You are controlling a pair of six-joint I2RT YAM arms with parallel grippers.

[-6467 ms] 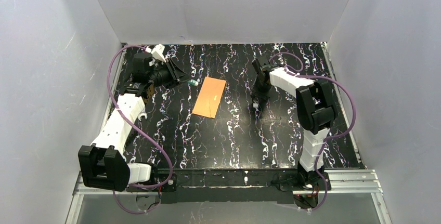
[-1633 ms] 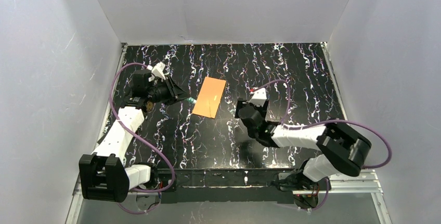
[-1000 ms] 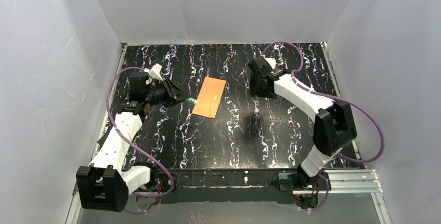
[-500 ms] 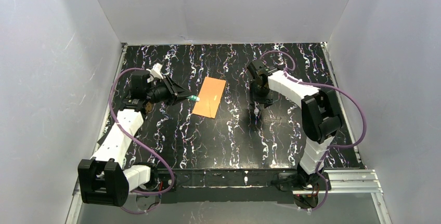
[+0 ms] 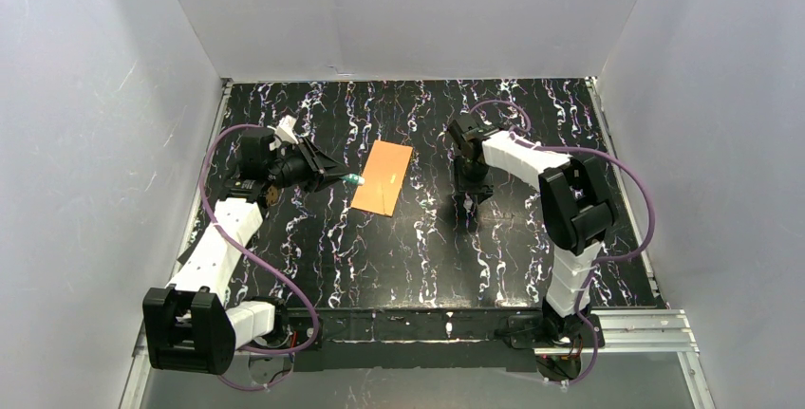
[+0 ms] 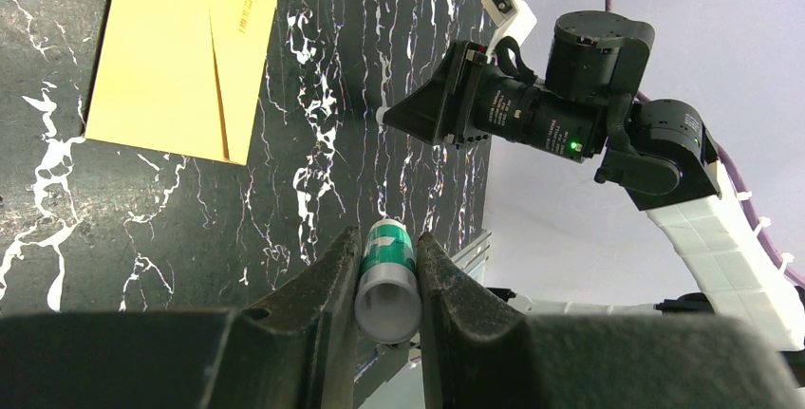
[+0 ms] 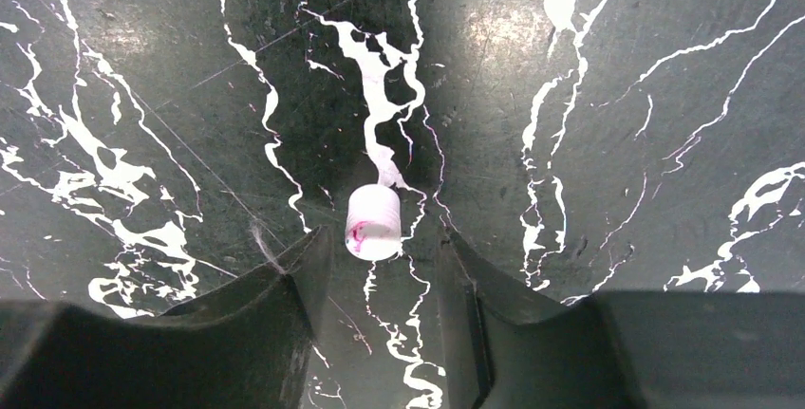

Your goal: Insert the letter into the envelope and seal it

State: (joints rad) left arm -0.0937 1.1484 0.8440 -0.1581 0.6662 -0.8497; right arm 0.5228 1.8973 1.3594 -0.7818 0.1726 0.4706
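Top external: envelope [image 5: 383, 176] lies flat on the black marbled table [image 5: 418, 257], between the two grippers. Its long axis runs near-to-far with the far end tipped to the right, so the far short edge sits further right than the near one.

Left gripper [image 5: 344, 177] is on the envelope's left side, pointing at the left long edge about midway along. It is pinching a green-and-white tube [image 6: 387, 271], both fingers [image 6: 323, 305] tight on the tube body. The white end sticks out past the fingertips toward the envelope. The tube tip is just beside the edge; it is held up in the air and doesn't touch.

Left wrist: envelope is ahead of the fingertips and off to the left, well apart from them in this view. Fold seams show on the upward face. I can't tell from here whether the flap is stuck down.

Right wrist: right gripper [image 7: 380, 243] points straight down at the table, on the far side of the envelope from the left one. Fingers are spread, one either side of a small white cap [image 7: 373, 223] with pink smears. The cap stands on the table at the fingertips, with dark gaps showing on both sides, so I see no grip on it.
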